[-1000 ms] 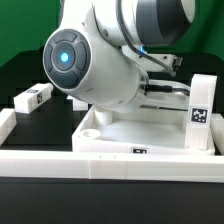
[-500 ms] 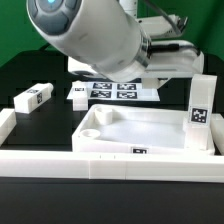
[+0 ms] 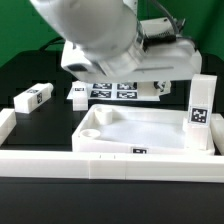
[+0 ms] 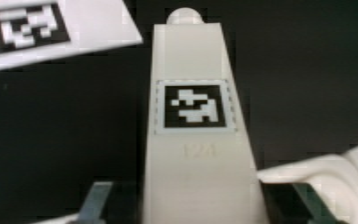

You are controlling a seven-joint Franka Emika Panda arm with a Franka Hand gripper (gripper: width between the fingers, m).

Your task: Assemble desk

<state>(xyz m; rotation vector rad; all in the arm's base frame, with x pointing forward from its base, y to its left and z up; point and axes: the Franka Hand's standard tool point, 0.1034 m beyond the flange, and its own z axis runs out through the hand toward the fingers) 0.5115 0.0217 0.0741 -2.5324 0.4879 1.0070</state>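
Observation:
In the wrist view a long white desk leg with a black-and-white tag runs out from between my gripper's fingers, which are shut on it. A corner of the tabletop shows beside it. In the exterior view the white tray-like tabletop lies in front of the arm. One leg stands upright at the corner on the exterior view's right. Another leg lies on the black table at the exterior view's left. A third lies by the marker board. The arm's bulk hides the fingers there.
The marker board lies flat behind the tabletop; its corner also appears in the wrist view. A long white border rail runs along the front, with a short side part running back at the exterior view's left.
The arm's large joint has swung up and away, out of the exterior view's upper left, uncovering the marker board and the tabletop. The grip has not changed.

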